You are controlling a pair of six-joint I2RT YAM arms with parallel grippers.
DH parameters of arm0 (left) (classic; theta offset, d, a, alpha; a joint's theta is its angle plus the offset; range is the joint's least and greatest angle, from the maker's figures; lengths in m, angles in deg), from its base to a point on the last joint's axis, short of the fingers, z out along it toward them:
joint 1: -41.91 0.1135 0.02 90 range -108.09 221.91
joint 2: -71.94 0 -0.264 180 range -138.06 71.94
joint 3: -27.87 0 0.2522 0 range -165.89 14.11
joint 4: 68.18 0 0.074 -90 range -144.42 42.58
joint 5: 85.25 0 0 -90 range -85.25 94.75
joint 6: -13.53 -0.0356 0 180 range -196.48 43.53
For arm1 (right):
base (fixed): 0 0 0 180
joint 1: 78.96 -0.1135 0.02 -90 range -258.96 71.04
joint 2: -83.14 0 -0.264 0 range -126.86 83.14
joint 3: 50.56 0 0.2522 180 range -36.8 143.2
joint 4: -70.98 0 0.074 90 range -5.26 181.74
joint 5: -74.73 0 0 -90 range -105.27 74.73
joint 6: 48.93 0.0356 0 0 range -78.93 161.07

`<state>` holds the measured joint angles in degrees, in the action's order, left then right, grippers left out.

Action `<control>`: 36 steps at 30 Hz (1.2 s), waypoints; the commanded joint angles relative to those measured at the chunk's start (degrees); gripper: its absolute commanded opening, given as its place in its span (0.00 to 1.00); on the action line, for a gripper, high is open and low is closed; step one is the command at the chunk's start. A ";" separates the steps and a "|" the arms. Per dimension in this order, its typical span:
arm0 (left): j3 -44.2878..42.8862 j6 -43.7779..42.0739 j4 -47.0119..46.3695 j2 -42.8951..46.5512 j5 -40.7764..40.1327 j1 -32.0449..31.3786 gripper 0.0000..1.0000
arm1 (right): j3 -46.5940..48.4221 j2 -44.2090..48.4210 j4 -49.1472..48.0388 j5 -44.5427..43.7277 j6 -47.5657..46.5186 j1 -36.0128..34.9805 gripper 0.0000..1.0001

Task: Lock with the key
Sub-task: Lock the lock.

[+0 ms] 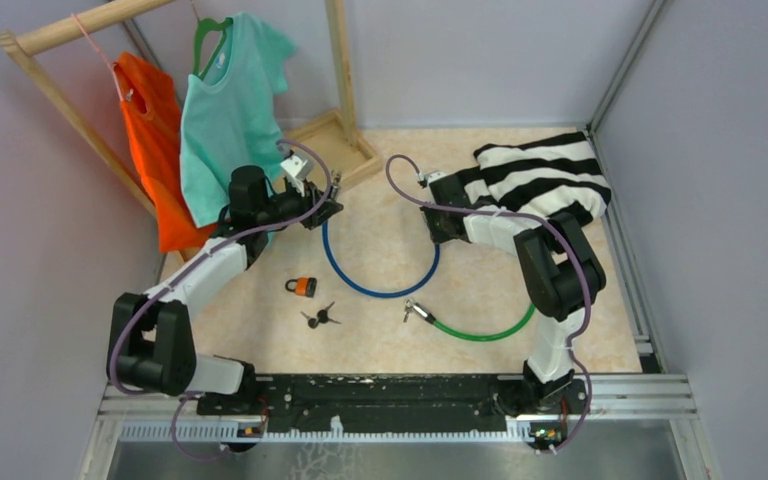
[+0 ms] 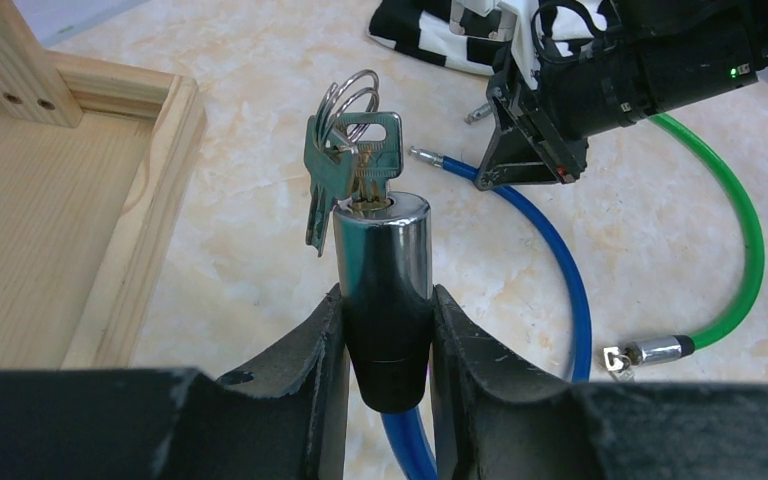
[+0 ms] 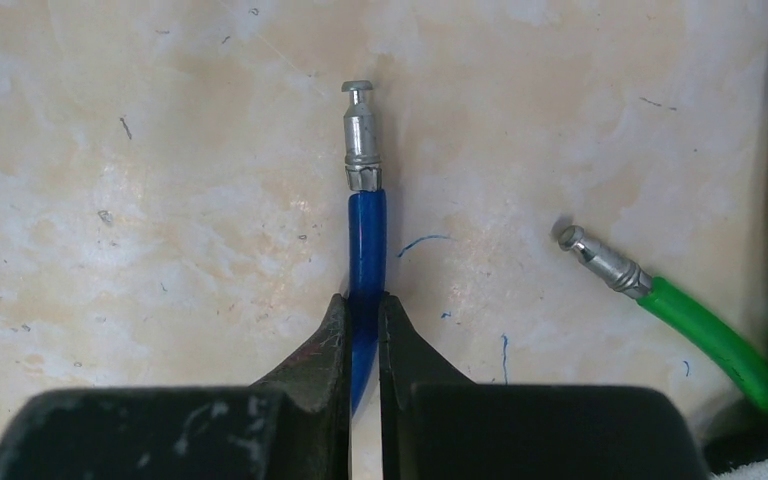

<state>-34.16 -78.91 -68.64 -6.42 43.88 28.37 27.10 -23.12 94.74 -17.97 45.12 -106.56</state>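
Note:
A blue cable lock point(image 1: 380, 285) lies in a loop on the table. My left gripper point(image 2: 385, 340) is shut on its lock cylinder point(image 2: 382, 270), black below and chrome above, held upright. A bunch of silver keys point(image 2: 345, 165) on rings sticks in the cylinder's top. My right gripper point(image 3: 364, 325) is shut on the blue cable point(image 3: 366, 240) just behind its metal pin end point(image 3: 360, 135), which points away over the table. In the top view the left gripper point(image 1: 328, 208) and right gripper point(image 1: 432, 222) hold the loop's two ends apart.
A green cable lock point(image 1: 480, 328) lies front right, its pin end point(image 3: 600, 260) beside the blue one. A small orange padlock point(image 1: 302, 287) and black keys point(image 1: 320, 317) lie front left. A wooden rack base point(image 2: 90, 200) with hanging shirts point(image 1: 225, 120) stands left; a striped cloth point(image 1: 545, 180) back right.

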 commanded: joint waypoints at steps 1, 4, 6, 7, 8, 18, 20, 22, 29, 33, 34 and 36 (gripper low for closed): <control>-2.20 -3.80 -4.26 -3.13 2.26 -0.26 0.00 | -0.14 -0.78 0.57 1.73 -0.81 -0.89 0.00; -4.51 -3.78 -4.35 -5.69 3.76 -0.26 0.00 | -0.60 2.05 -3.54 2.09 -1.59 -0.60 0.00; -5.38 -2.02 -5.40 -7.52 5.19 -0.25 0.00 | -2.10 4.61 -7.31 2.26 -2.50 -0.45 0.00; -5.73 -0.64 -6.01 -8.49 5.91 -0.26 0.00 | -2.90 5.98 -9.05 2.84 -3.25 -0.32 0.00; -6.08 0.11 -6.34 -9.49 6.49 -0.34 0.00 | -4.23 7.23 -10.88 3.15 -3.94 -0.27 0.00; -10.44 1.34 -9.34 -17.19 9.89 -3.71 0.00 | -13.09 18.25 -25.83 9.29 -12.70 -0.27 0.00; -11.29 0.98 -9.94 -18.23 10.85 -4.62 0.00 | -13.40 19.17 -26.75 10.89 -14.13 -0.27 0.00; -12.15 0.54 -10.65 -19.18 11.57 -5.50 0.00 | -13.54 19.93 -27.31 12.68 -14.89 -0.26 0.00; -13.95 1.33 -12.00 -21.79 15.87 -6.84 0.00 | -13.36 21.71 -26.60 19.39 -17.21 -0.47 0.00; -13.60 2.28 -13.47 -22.12 16.60 -6.93 0.00 | -13.84 22.87 -26.25 22.95 -17.86 -0.54 0.00; -13.53 2.50 -13.80 -22.19 17.15 -6.94 0.00 | -13.64 22.93 -25.84 23.56 -18.26 -0.60 0.00; -13.60 3.56 -14.68 -22.64 18.55 -6.94 0.00 | -13.02 23.02 -24.73 25.14 -18.87 -0.79 0.00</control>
<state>-46.31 -76.84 -78.21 -27.91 58.48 21.77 13.09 -3.14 72.27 0.42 28.01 -106.56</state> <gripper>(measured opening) 0.358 0.046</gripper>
